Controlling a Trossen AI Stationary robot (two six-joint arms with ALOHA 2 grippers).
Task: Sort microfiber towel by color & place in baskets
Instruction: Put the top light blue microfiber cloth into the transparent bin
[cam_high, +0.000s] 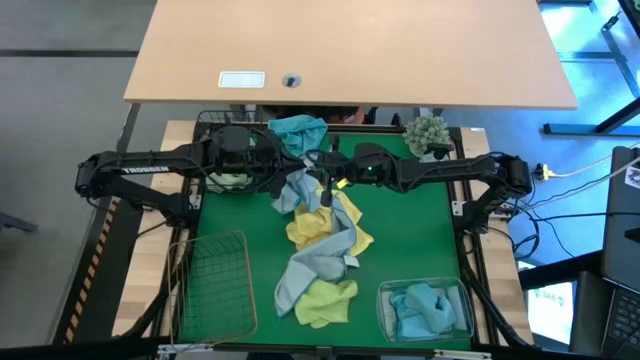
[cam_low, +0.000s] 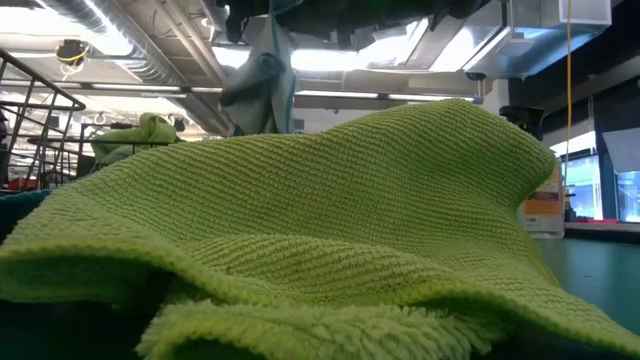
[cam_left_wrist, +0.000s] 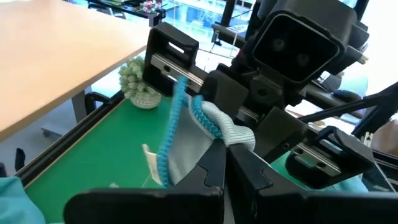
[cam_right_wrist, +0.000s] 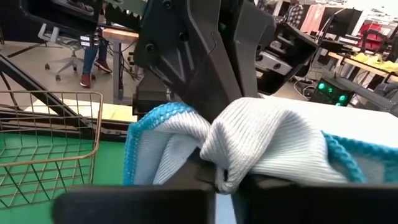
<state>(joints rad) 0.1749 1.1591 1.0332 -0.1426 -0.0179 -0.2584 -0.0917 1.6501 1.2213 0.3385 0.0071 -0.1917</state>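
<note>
Towels lie in a heap along the middle of the green desk. Nearest the front edge, a yellow-green towel sits between the tan wire basket on the left and the clear plastic tub on the right; the tub holds a teal towel, while the tan basket shows no cloth inside. In the low view the yellow-green cloth fills much of the lower part of the picture. Behind it a grey-blue towel trails over a yellow towel toward the centre.

Above the centre both arms meet over a pale grey towel with a teal hem. The left end effector is closed on its bunched fold, and the right end effector is clamped on the same cloth from the opposite side, so the towel hangs lifted between them.

Farther back, the black wire basket stands at the rear left under the left arm, with a pale green cloth inside. A teal towel lies beside it, and a small potted plant stands at the rear right.
</note>
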